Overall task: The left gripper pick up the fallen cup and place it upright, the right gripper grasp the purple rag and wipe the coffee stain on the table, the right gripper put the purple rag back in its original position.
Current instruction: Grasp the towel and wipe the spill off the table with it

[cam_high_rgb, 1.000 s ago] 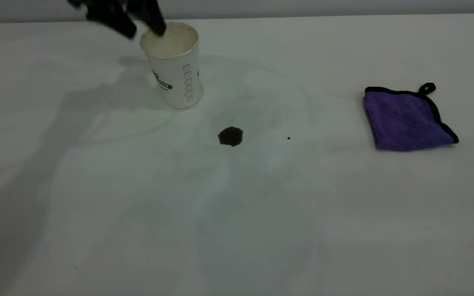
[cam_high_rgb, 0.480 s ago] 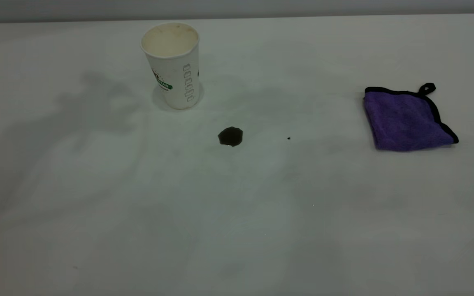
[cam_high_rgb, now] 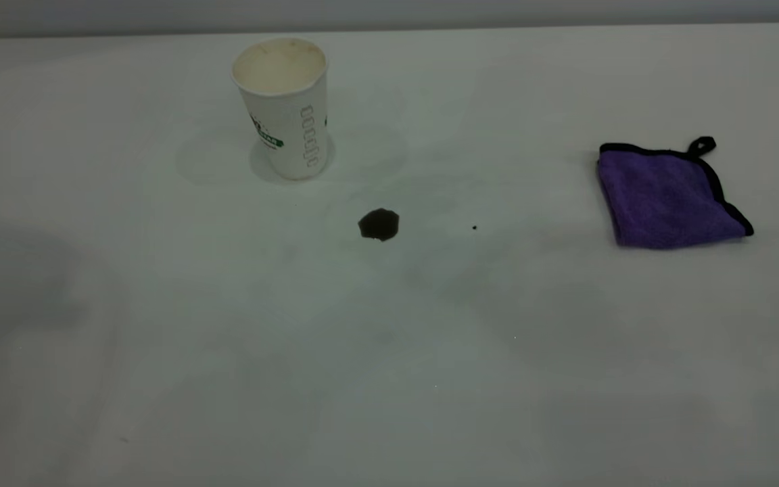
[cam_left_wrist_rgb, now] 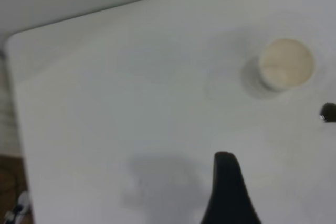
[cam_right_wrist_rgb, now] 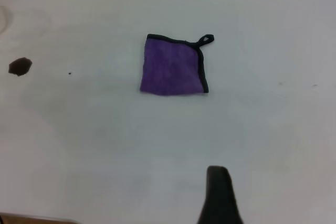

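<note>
Standing upright toward the far left of a smooth white-grey bench: a textured white paper cup, green band on its side, cream inside. Just in front and to its right, apart from it — a small, nearly black, roundish coffee stain. Well to the right, lying flat: a square purple plush rag, black-edged, black corner loop. Only one dark finger of the left end effector in its wrist view, likewise one finger of the right — open or closed, cannot tell; perhaps both raised off the bench.
</note>
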Tool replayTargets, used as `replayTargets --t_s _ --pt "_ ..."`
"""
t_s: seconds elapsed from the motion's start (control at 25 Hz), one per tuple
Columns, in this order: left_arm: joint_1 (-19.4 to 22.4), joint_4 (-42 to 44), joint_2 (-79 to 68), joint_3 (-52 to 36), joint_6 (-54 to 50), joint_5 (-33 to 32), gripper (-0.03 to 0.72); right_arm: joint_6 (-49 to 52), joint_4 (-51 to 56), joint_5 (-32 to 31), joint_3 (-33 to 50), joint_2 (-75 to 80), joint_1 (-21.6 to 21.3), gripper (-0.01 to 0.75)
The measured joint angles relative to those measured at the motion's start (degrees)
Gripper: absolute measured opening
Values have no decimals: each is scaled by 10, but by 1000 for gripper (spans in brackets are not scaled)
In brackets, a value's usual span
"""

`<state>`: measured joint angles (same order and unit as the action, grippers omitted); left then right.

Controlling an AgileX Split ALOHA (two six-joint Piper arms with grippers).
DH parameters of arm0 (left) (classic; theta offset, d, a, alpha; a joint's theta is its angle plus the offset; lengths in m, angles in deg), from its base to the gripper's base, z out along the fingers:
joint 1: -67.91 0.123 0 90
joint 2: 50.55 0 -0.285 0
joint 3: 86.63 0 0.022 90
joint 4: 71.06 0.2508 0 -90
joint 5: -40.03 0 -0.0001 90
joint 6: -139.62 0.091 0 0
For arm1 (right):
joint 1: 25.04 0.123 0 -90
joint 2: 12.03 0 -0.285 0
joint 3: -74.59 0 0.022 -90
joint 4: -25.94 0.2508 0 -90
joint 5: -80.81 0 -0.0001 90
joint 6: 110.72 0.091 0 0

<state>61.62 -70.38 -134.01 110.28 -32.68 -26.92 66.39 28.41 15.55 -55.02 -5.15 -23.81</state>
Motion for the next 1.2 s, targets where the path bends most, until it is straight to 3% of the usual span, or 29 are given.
replayTargets --t_s 0.52,1.0,1.2 --pt "0 16 377 -342 -30 0 561 0 0 0 0 0 0 588" --pt "0 21 459 -597 -112 7 559 0 0 0 0 0 0 588" --pt "41 21 492 -649 -115 47 559 0 0 0 0 0 0 588"
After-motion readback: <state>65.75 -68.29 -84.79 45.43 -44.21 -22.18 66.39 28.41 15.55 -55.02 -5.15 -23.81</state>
